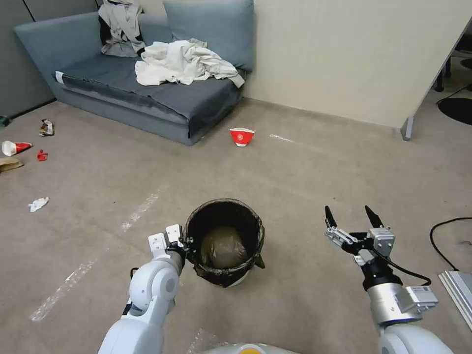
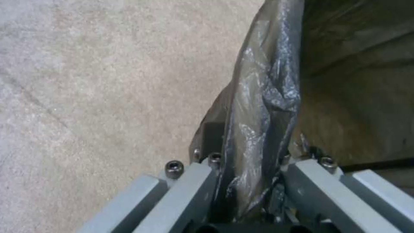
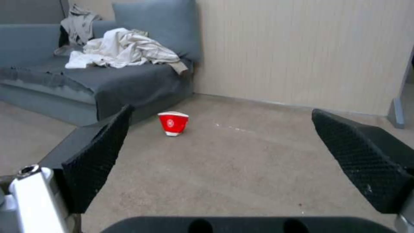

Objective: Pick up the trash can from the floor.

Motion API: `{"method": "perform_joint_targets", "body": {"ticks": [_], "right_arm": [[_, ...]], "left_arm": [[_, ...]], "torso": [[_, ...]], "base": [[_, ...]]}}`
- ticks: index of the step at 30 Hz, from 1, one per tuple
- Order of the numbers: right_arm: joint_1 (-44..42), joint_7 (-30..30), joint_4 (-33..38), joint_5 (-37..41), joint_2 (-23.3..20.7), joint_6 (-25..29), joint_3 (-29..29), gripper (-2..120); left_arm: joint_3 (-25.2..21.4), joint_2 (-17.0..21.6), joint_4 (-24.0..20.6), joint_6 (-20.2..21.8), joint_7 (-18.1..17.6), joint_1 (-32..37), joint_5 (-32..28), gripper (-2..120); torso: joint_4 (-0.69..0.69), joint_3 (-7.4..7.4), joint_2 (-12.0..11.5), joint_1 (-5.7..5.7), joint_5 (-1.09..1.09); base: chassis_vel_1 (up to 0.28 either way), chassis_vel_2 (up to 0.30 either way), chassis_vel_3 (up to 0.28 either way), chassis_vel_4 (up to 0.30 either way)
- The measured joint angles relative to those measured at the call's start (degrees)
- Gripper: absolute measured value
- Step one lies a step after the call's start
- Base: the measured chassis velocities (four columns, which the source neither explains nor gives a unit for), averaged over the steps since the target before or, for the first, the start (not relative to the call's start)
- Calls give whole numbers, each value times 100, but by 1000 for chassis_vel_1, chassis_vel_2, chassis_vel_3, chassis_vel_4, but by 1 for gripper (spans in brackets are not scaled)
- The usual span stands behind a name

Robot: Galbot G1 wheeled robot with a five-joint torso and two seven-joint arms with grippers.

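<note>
The trash can (image 1: 225,241) stands upright on the floor (image 1: 305,177) right in front of the robot, its dark bag folded over the rim. The left gripper (image 1: 184,243) sits at the can's left rim, its fingers (image 2: 202,142) clamped on the rim and bag, one outside the wall and one inside. The right gripper (image 1: 353,219) hovers above the floor, well apart from the can on its right, jaws spread wide with nothing between them. Farther off, a red-and-white paper cup (image 1: 242,136) lies near a grey sofa (image 1: 147,98).
</note>
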Motion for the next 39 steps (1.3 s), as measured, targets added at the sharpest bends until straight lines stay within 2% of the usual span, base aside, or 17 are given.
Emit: {"method": "perform_joint_targets", "body": {"ticks": [7,10,11,13,21,28,39], "right_arm": [[2,4,3,2,-8,-1,12,100],[-35,4,31,-62,49,8,-12,100],[-35,4,31,-62,49,8,-12,100],[-65,4,53,-93,59,22,-15,100],[-57,4,115,-102,4,18,22,100],[-66,4,178,-96,13,11,34,100],[-93,4,263,-90,34,-5,42,100]], "left_arm": [[-93,13,-333,76,-92,100,-197,1],[-236,60,-814,132,-310,210,-742,1],[-236,60,-814,132,-310,210,-742,1],[-316,112,-1121,135,-408,292,-972,1],[-505,264,-1743,141,-425,631,-1013,1],[-562,359,-1954,145,-420,805,-1056,1],[-619,379,-2034,145,-399,896,-1114,1]], "torso": [[0,0,0,0,1],[0,-1,0,0,0],[0,-1,0,0,0],[-1,-1,0,0,1],[0,-1,0,0,-1],[0,-1,0,0,0],[0,0,0,0,0]], "base": [[0,0,0,0],[0,0,0,0],[0,0,0,0],[0,0,0,0],[0,0,0,0],[0,0,0,0],[0,0,0,0]]}}
